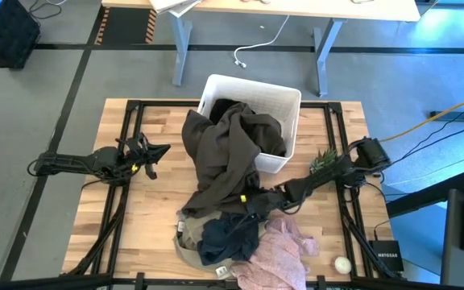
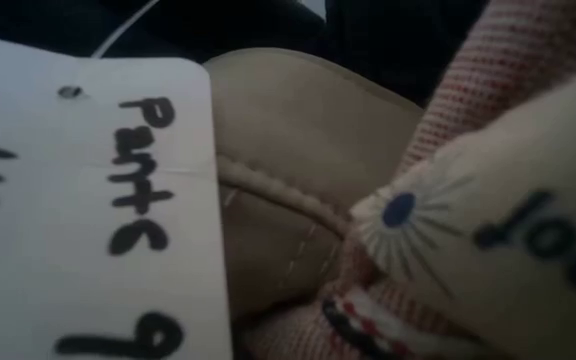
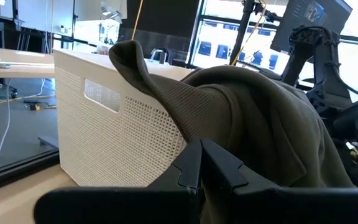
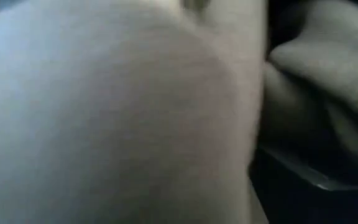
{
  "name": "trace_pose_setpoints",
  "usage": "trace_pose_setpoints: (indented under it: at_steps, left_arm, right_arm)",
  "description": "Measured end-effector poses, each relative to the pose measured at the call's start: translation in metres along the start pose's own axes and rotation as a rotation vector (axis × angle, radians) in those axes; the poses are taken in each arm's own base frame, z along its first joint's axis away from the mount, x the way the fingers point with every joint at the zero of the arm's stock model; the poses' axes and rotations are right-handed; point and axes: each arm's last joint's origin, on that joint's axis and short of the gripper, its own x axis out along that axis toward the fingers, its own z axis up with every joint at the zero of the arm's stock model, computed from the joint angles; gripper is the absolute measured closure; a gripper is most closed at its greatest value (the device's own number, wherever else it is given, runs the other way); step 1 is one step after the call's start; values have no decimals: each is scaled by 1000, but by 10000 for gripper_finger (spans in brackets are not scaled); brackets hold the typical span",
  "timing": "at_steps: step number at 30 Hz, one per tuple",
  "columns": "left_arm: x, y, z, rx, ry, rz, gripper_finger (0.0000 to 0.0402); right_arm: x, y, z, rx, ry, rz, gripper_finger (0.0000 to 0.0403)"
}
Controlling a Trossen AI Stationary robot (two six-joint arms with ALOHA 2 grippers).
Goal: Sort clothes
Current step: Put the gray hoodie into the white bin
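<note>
The large olive-green garment (image 1: 224,153) hangs over the near rim of the white bin (image 1: 284,97) and runs down onto the table; it also shows in the left wrist view (image 3: 253,118). A black garment (image 1: 228,109) lies in the bin. The small navy garment (image 1: 228,238), the pale pink one (image 1: 280,254) and the grey-beige one (image 1: 185,246) lie heaped at the near edge. My left gripper (image 1: 155,151) is shut and empty, left of the olive garment. My right gripper (image 1: 252,201) reaches into the heap where the olive and navy garments meet, and cloth hides it.
A small white ball (image 1: 342,263) and a black box (image 1: 387,256) lie at the near right corner. A green sprig (image 1: 325,161) lies by the right arm. A white card with handwriting (image 2: 88,210) stands in front of the low camera. Bare wood lies at the table's left.
</note>
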Motion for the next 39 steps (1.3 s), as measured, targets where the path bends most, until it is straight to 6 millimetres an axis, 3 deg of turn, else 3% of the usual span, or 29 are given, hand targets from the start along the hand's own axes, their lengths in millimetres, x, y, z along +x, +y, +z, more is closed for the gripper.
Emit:
trace_pose_setpoints:
  at_steps: [4, 10, 12, 16, 19, 22, 29, 34, 39]
  left_arm:
    - [0, 0, 0, -10, -1, 0, 398]
    - [0, 0, 0, -10, 1, 0, 398]
    - [0, 0, -1, -7, 6, 1, 398]
    - [0, 0, -1, 1, 13, 2, 398]
    - [0, 0, -1, 0, 12, 2, 398]
    - [0, 0, -2, 1, 13, 3, 398]
    - [0, 0, -1, -1, 9, 3, 398]
    - [0, 0, -1, -1, 9, 3, 398]
    - [0, 0, -1, -1, 10, 3, 398]
  right_arm:
    - [9, -5, -2, 14, 32, 5, 207]
    - [9, -8, -4, 12, 68, 2, 361]
    - [6, -11, -2, -29, 110, -13, 384]
    - [-6, -25, 14, 14, 111, -51, 356]
    - [-24, -44, 31, 54, 52, -81, 362]
    - [-51, -67, 49, 58, -3, -137, 386]
    - [-134, -143, 84, 121, -162, -408, 375]
    - [-180, -197, 89, 251, -275, -515, 378]
    - [-193, -223, 91, 296, -361, -508, 371]
